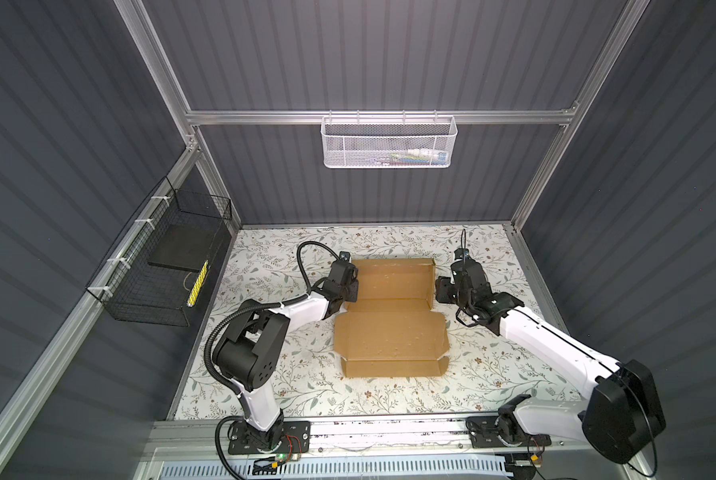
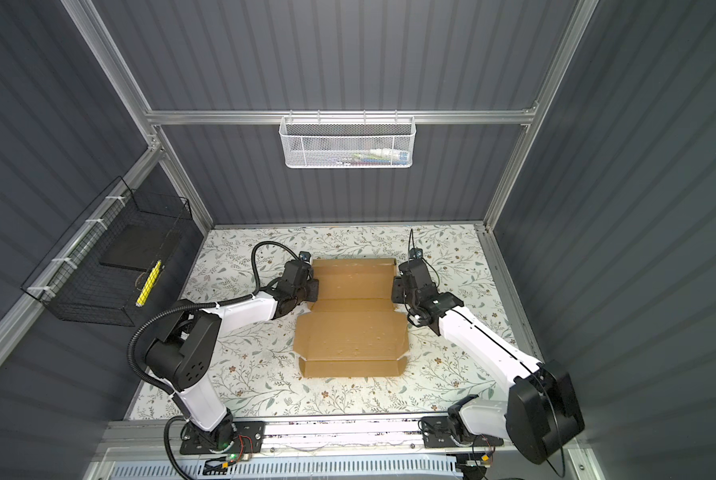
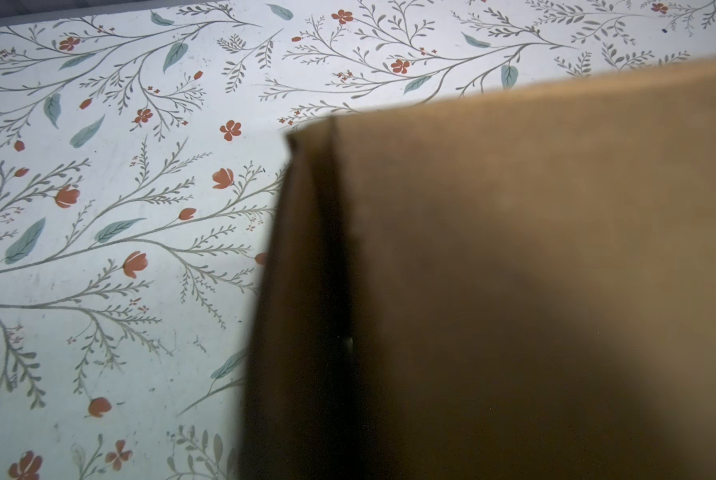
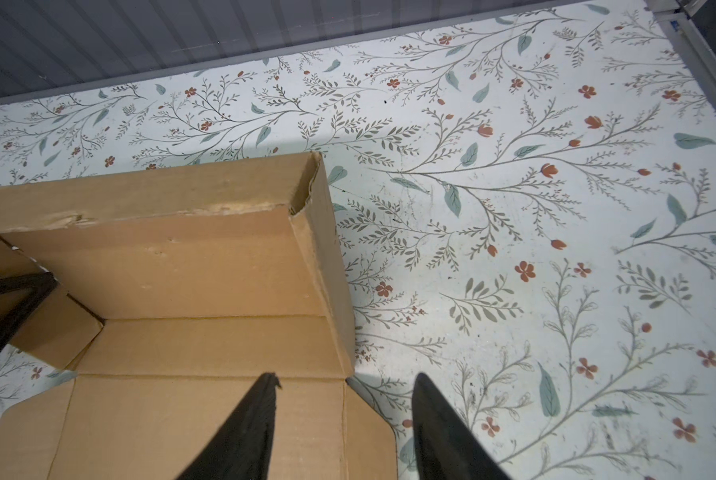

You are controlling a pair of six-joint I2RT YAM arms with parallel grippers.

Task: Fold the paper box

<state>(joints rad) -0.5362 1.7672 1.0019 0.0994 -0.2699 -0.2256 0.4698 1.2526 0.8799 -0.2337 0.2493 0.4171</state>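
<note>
Toward the right edge of the surface, right end effector: fingers spread apart with nothing between them. One is over cardboard and the other over bare surface, either side of the near end of the raised right wall of the paper box.
Left end effector: closed together at the left wall of the paper box. Blurred cardboard fills its wrist view, so I cannot tell whether the wall is pinched.
Paper box, place: middle of the surface, nearer the far edge than the near one.
Paper box, far half: walls stand up along the far and right sides, making a shallow tray.
Paper box, near half: a flat panel with a front flap and small corner tabs, lying open toward the near edge.
Surface: pale, with a floral print.
</note>
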